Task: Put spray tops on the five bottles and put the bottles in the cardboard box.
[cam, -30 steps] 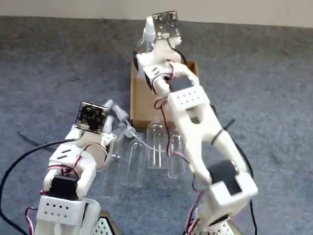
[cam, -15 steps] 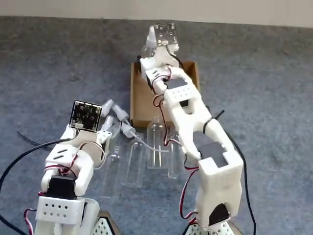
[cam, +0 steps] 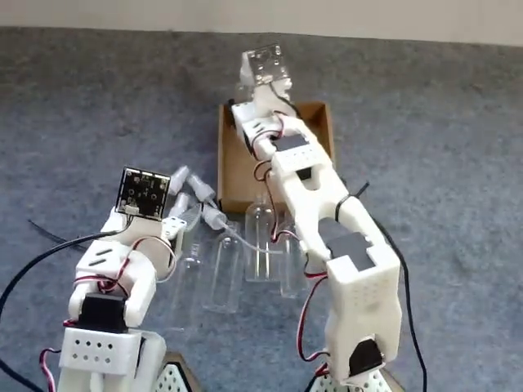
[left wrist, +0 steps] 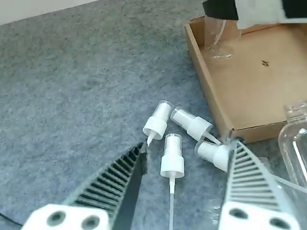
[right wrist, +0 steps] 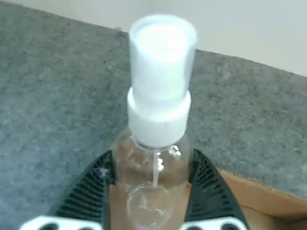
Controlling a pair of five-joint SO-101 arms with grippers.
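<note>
One capped clear plastic bottle (right wrist: 154, 158), clamped in the right gripper (right wrist: 152, 191) at the brown cardboard box (cam: 231, 180), seems ready for release; left gripper (left wrist: 187, 146) gapes.

Cardboard box (cam: 233, 167): twelve o'clock of table centre.
Bottles (cam: 261, 237): clustered at box's six o'clock.
Spray tops (cam: 198, 189): box's eight o'clock.
</note>
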